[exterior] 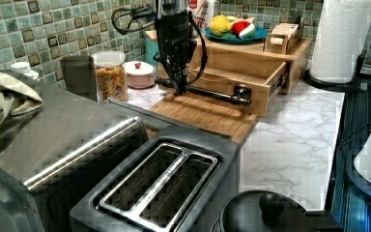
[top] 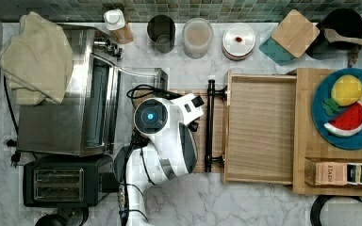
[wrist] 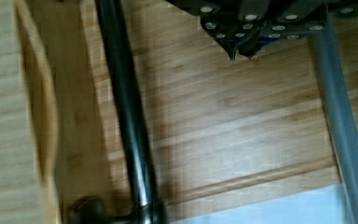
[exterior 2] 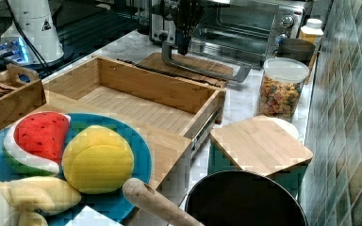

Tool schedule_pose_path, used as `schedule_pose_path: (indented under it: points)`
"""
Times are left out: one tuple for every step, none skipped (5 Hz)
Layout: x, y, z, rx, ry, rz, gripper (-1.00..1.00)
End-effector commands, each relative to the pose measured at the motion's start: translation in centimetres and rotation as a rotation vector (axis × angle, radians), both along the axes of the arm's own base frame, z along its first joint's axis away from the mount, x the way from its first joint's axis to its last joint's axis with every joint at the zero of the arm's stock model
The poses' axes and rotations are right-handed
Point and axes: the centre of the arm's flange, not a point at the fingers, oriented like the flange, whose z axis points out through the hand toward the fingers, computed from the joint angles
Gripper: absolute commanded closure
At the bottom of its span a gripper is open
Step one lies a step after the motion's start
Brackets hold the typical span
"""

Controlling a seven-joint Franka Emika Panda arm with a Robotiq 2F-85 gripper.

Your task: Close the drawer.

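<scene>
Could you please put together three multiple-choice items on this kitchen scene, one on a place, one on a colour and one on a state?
1. Where is the gripper?
A. Inside the toaster slots
B. Just in front of the drawer's black handle bar, above the cutting board
C. Over the fruit plate

2. What colour is the plate holding the toy fruit?
A. Blue
B. White
C. Red

3. What state is the drawer in?
A. Fully shut
B. Lifted out onto the counter
C. Pulled open and empty

Answers:
1 B, since the left view shows the gripper low beside the handle bar over the cutting board.
2 A, as the top view shows a blue rim.
3 C, as the top view shows its bare bottom extended from the wooden stand.
</scene>
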Motion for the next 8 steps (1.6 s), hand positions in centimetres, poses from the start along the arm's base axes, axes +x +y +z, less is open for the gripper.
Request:
schedule_pose_path:
  points:
    - [1.3,-2.3,-0.4,-0.062,-0.018,0.062,1.0]
    - [1.0,-3.1,-1.1,-0.089,-0.02,0.088,1.0]
    - [1.1,-4.7,-2.1,-0.088,-0.023,0.114,1.0]
    - [1.1,-6.6,-3.3,-0.066,-0.021,0.135,1.0]
    - [1.0,-8.5,-3.9,-0.053,-0.013,0.131,1.0]
    - [0.8,-10.7,-4.3,-0.04,0.006,0.129,1.0]
    - [0.7,-12.6,-4.3,-0.043,0.024,0.102,1.0]
    - [1.3,-15.7,-3.9,-0.055,0.072,0.071,1.0]
